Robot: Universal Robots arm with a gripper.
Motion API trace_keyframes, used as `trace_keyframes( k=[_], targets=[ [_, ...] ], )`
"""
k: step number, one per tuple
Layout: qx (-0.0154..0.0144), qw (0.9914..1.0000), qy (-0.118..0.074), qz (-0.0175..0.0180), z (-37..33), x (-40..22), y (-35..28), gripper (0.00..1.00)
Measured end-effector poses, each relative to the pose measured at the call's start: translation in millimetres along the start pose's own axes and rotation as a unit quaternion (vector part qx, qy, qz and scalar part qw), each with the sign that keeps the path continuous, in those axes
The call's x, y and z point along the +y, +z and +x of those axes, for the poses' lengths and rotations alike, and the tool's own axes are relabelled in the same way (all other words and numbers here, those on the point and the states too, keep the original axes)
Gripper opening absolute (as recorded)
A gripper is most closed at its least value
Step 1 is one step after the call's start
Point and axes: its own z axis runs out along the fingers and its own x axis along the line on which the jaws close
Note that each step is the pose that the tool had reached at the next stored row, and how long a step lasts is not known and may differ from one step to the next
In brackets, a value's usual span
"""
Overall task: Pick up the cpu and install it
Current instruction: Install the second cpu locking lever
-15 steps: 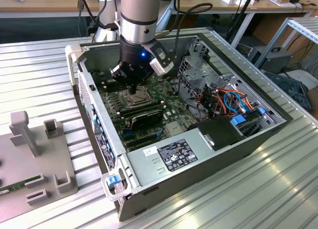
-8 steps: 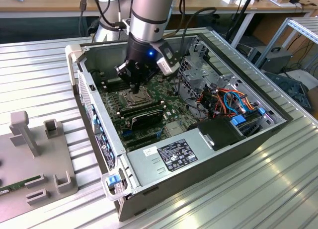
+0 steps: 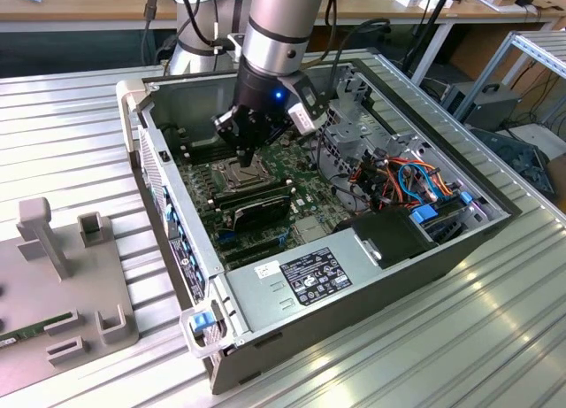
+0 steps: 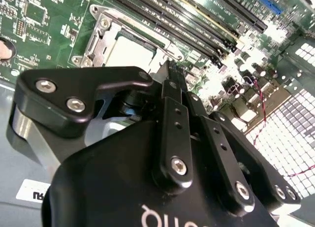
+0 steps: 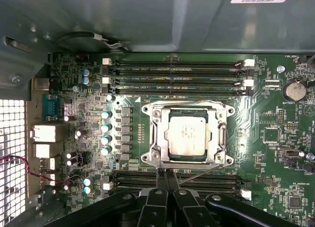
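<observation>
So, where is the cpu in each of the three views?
Exterior view: the cpu is partly hidden under the gripper, in the socket on the green board.
First wrist view: cpu sits in the socket, just past the gripper.
Second wrist view: cpu lies beyond the gripper.
Shared landmark: the socket frame.

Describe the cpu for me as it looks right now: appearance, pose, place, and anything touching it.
The cpu is a small flat square chip with a dull silvery-grey metal top, smudged in places. It lies flat in the socket frame on the green motherboard, between rows of memory slots. The gripper hangs just above the socket's edge, its fingers together and not touching the chip. Nothing else rests on it.
</observation>
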Motion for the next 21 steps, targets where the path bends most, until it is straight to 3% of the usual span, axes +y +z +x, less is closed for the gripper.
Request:
trace_keyframes(
  k=[9,14,21],
  targets=[
    [0.0000,1.00000,0.000,-0.0001,0.3,-10.2,1.1,0.11],
    [-0.0003,1.00000,-0.001,0.0001,3.4,-10.2,14.0,0.11],
    [-0.0003,0.99999,-0.002,0.0024,11.7,-10.1,22.3,0.11]
  ],
)
